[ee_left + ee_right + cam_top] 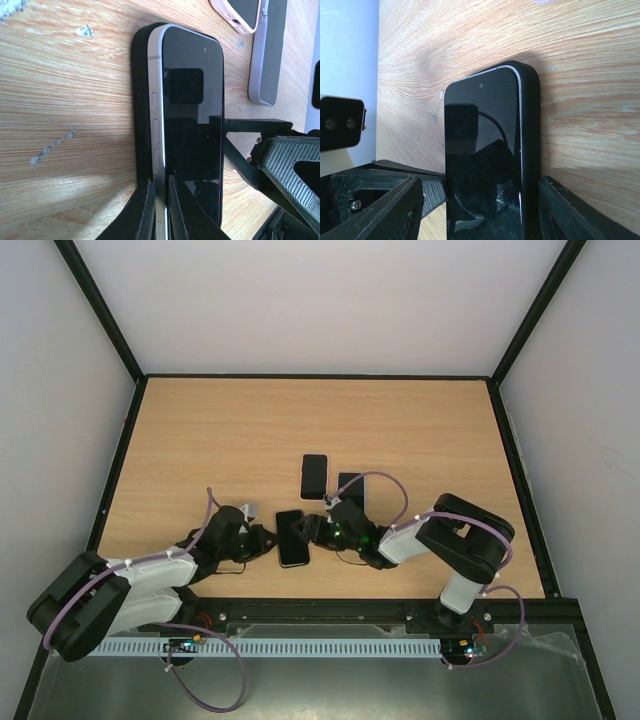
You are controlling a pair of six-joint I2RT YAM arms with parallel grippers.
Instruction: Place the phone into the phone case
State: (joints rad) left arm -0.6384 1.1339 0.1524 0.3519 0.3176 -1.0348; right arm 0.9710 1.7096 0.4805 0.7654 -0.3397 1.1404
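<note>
A black phone (291,537) lies screen up in a black phone case (140,100) on the wooden table (220,430), between my two grippers. In the left wrist view its silver edge (155,105) stands above the case wall on that side. My left gripper (162,210) is shut on that edge, one finger on the case side and one on the screen. My right gripper (485,210) straddles the phone (482,150) and case (530,140). One finger rests on the case's side; the other stands off from the opposite edge.
A phone in a pale pink case (314,476) and a lavender one (351,488) lie just beyond the black phone; they also show in the left wrist view, pink (240,15) and lavender (267,55). Black frame rails edge the table.
</note>
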